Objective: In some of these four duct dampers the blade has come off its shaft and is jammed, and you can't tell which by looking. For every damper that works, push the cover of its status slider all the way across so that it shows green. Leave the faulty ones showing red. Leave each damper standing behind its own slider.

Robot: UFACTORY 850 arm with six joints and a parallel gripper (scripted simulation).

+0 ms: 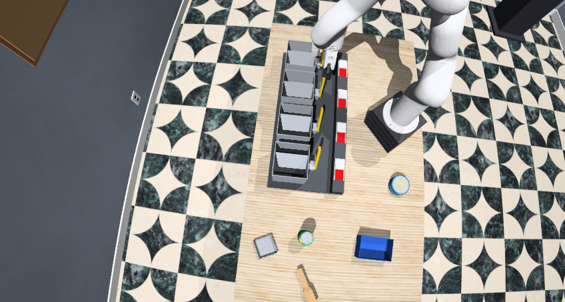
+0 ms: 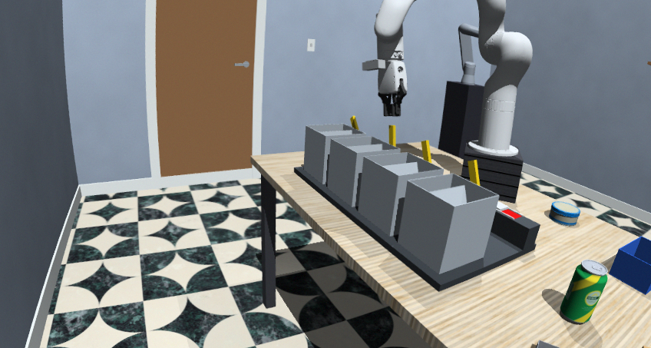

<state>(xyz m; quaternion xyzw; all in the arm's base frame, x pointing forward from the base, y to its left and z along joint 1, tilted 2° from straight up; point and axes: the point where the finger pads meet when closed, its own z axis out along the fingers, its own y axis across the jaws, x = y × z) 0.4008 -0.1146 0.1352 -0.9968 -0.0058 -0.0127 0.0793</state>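
Observation:
Four grey open-topped dampers (image 1: 295, 113) stand in a row on a dark base (image 1: 305, 125), each with a yellow lever beside it. The four sliders (image 1: 340, 117) along the base's right edge all show red, each with its white cover next to the red. My gripper (image 2: 391, 111) hangs in the air, nearly closed and empty. It is just above the yellow lever (image 2: 391, 135) of the second damper from the far end. In the overhead view my gripper (image 1: 328, 71) sits between the far dampers and the far slider (image 1: 342, 69), touching nothing.
My base (image 1: 396, 121) stands right of the sliders. A blue-rimmed tin (image 1: 398, 184), a green can (image 1: 305, 237), a blue bin (image 1: 374, 247), a small grey box (image 1: 265, 245) and a wooden tool (image 1: 307, 285) lie on the near part of the table.

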